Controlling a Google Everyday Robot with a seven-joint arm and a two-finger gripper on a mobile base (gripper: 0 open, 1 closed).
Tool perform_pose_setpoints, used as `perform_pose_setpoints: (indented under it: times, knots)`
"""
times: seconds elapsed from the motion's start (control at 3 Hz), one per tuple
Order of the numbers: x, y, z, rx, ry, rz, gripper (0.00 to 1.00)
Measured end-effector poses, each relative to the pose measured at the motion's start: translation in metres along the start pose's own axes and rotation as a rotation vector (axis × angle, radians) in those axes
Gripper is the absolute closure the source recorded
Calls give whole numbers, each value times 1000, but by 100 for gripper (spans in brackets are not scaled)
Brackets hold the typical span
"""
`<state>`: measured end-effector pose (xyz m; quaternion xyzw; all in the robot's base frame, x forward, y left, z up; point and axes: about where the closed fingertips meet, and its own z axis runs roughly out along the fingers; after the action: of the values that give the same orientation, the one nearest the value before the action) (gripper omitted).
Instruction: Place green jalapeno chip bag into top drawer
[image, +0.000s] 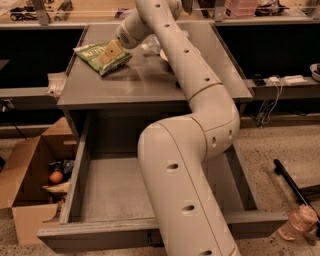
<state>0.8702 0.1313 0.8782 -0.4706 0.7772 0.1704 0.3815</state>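
The green jalapeno chip bag (92, 54) lies flat on the far left of the grey cabinet top (150, 82). My gripper (111, 52) is at the end of the long white arm, just above the bag's right half. The top drawer (107, 197) stands pulled wide out below the cabinet top, with a bare grey floor and nothing in it that shows. My arm's thick lower links cross over the drawer's middle and right and hide that part of it and its handle.
A pale bowl (164, 54) and a clear plastic bottle sit behind my arm on the cabinet top. An open cardboard box (25, 185) with an orange ball (56, 177) stands left of the drawer. A plastic bottle (296, 224) and a black rod (290, 181) lie at the lower right.
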Motion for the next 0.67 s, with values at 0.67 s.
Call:
perform_pose_setpoints:
  times: [0.67]
  knots:
    - [2, 6, 19, -9, 12, -30, 0]
